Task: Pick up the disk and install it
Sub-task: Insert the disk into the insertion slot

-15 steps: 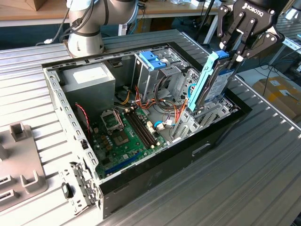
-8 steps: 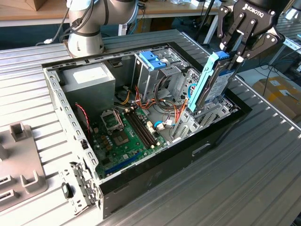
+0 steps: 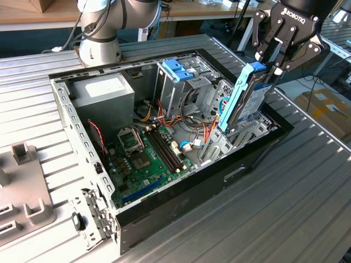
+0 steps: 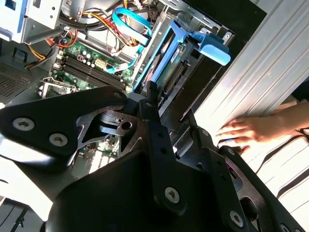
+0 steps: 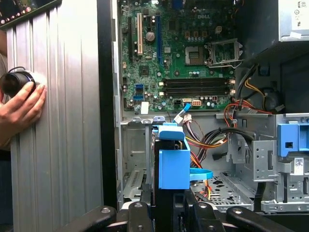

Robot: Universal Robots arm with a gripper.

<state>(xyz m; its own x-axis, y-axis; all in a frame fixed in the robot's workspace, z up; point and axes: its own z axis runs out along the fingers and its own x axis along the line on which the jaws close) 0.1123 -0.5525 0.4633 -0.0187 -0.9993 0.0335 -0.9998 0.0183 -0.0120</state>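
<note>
The disk (image 3: 248, 101) is a flat silver-grey drive with blue side rails. It stands on edge, tilted, with its lower end down in the drive bay at the corner of the open computer case (image 3: 181, 189) on the exterior view's right. My gripper (image 3: 270, 64) is shut on the disk's upper end from above. In the second wrist view the disk (image 4: 164, 60) runs away from the black fingers (image 4: 152, 96) toward a blue tab. In the first wrist view its blue rail end (image 5: 174, 164) rises between the fingers (image 5: 137, 215).
Inside the case lie the green motherboard (image 3: 145, 156), a grey power-supply box (image 3: 104, 93), a metal cage with a blue top (image 3: 178, 71) and loose cables. A person's hand (image 4: 251, 130) rests on the ribbed table beside the case. A grey fixture (image 3: 22, 189) sits at the exterior view's left.
</note>
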